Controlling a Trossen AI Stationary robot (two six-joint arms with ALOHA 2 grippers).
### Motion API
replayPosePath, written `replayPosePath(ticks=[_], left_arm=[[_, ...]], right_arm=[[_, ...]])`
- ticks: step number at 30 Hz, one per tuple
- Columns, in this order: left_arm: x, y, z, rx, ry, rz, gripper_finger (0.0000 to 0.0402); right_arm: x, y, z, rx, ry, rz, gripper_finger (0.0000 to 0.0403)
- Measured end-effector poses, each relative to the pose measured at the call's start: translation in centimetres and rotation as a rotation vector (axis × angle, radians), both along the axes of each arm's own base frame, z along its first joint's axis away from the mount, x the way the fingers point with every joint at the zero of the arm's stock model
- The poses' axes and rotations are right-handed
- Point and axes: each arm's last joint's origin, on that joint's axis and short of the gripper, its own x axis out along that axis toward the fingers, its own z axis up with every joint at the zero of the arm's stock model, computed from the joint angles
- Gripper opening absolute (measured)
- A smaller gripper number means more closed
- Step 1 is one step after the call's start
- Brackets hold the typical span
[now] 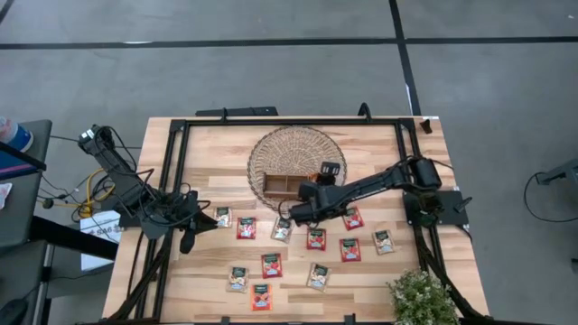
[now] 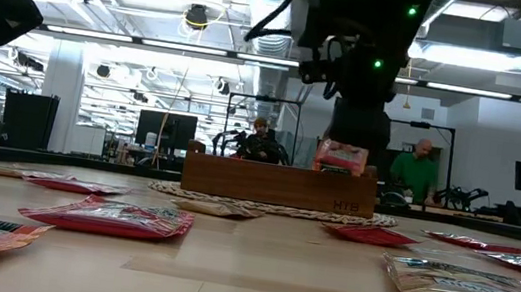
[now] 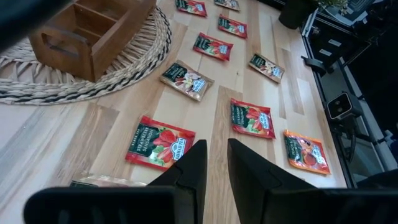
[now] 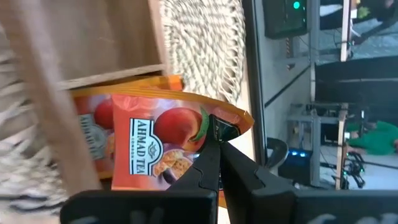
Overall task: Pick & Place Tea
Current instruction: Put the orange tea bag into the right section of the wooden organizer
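One orange sachet (image 4: 158,149) reads "AHMAD TEA"; smaller print seems illegible.

Wooden tray (image 2: 279,183) stands on a wicker mat (image 2: 273,206) at center. A dark arm (image 2: 366,69) descends at 12 o'clock behind it, above an orange sachet (image 2: 341,157). Red sachets (image 2: 110,215) lie on the worktop (image 2: 253,276) at 8 o'clock.

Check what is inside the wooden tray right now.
The right gripper holds an orange tea sachet at the wooden tray, its top showing above the wall. Another orange sachet is in the tray, behind the held one.
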Motion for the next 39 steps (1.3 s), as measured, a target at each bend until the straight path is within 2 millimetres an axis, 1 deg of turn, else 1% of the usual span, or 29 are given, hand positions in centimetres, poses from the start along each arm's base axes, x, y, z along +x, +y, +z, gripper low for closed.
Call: replayPosePath(ticks=[5, 18, 24, 34, 39], left_arm=[[0.0, 0.0, 0.0, 0.000, 0.000, 0.000, 0.0055], [0.0, 0.0, 0.0, 0.000, 0.000, 0.000, 0.0055], [0.0, 0.0, 0.0, 0.000, 0.000, 0.000, 0.0055], [0.0, 0.0, 0.0, -0.003, -0.003, 0.000, 0.0055], [0.0, 0.0, 0.0, -0.002, -0.003, 0.000, 0.0055]], right_arm=[[-0.3, -0.7, -0.7, -0.005, 0.026, -0.013, 0.0000], [-0.2, -0.4, -1.1, 0.001, 0.031, 0.029, 0.0000], [0.0, -0.4, -1.2, 0.001, 0.065, 0.069, 0.0000], [-0.2, 1.1, -1.2, 0.000, 0.074, 0.119, 0.0000], [-0.1, 1.1, -1.3, 0.001, 0.078, 0.118, 0.0000]])
